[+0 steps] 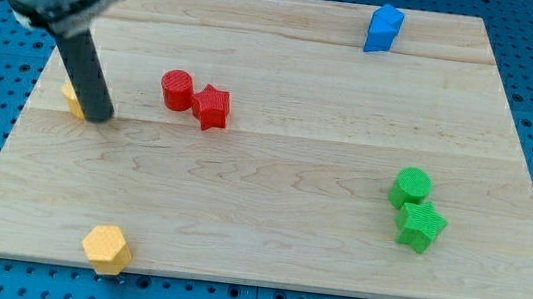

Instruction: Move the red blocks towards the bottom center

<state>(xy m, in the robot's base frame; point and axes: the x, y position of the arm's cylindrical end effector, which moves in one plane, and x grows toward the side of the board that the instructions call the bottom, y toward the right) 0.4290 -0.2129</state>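
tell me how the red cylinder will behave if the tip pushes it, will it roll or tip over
The red cylinder stands on its flat end and looks squat, so it should probably slide rather than roll or tip. It touches or nearly touches the red star block, so a push from the view's left would likely move both. My tip is well to its left.

Our arm enters from the view's top left, grey housing above, dark rod (87,74) slanting down toward the view's right. My tip (99,117) sits on the surface at the view's left side, upper half.
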